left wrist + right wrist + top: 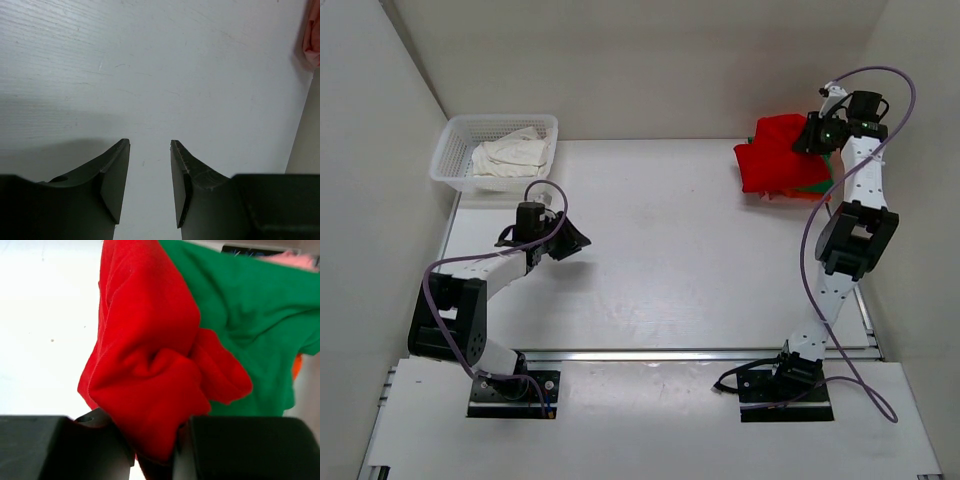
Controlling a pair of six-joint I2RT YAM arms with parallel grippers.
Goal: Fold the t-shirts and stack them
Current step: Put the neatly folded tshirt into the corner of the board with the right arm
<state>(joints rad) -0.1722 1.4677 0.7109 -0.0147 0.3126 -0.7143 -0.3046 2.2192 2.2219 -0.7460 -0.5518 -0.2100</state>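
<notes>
A bright red t-shirt [775, 155] lies bunched at the far right of the table on top of a green t-shirt [817, 186]. My right gripper [812, 135] is shut on a fold of the red t-shirt [150, 365]. The green t-shirt [240, 305] lies beneath it, with a sliver of salmon-pink fabric [295, 259] at the near edge. An off-white t-shirt [510, 155] lies crumpled in the basket. My left gripper [572, 238] is open and empty over bare table [150, 75] at centre left; a pink patch [312, 35] shows at that view's right edge.
A white plastic mesh basket [455, 140] stands at the far left corner. White walls close in the table on the left, back and right. A metal rail runs along the table's near edge [670, 353].
</notes>
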